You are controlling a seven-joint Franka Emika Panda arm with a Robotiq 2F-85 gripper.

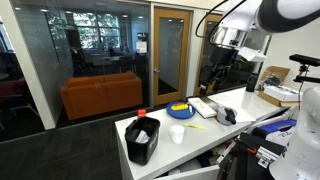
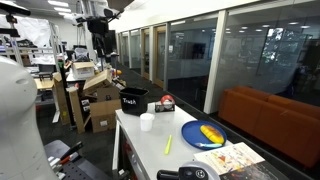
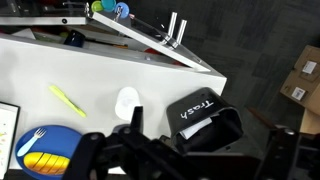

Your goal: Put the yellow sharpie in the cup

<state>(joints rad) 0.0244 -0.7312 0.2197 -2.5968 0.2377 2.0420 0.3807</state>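
The yellow sharpie [image 3: 67, 100] lies flat on the white table, also seen in both exterior views [image 1: 193, 126] [image 2: 168, 145]. The small white cup [image 3: 127, 101] [image 1: 177, 133] [image 2: 147, 122] stands upright a short way from it, between the sharpie and a black bin. My gripper [image 3: 205, 152] hangs high above the table with its jaws wide open and nothing between them. In both exterior views [image 1: 219, 72] [image 2: 100, 47] it is well clear of the tabletop. In the wrist view the black bin lies beside the cup.
A black bin marked "Trash" [image 3: 205, 115] [image 1: 142, 138] stands at the table's end. A blue plate [image 3: 20, 152] [image 1: 180, 111] holds an elongated yellow object. A printed booklet [image 1: 205, 107] and a red-topped object [image 2: 166, 102] also sit on the table. Cardboard boxes [image 2: 100, 105] stand on the floor.
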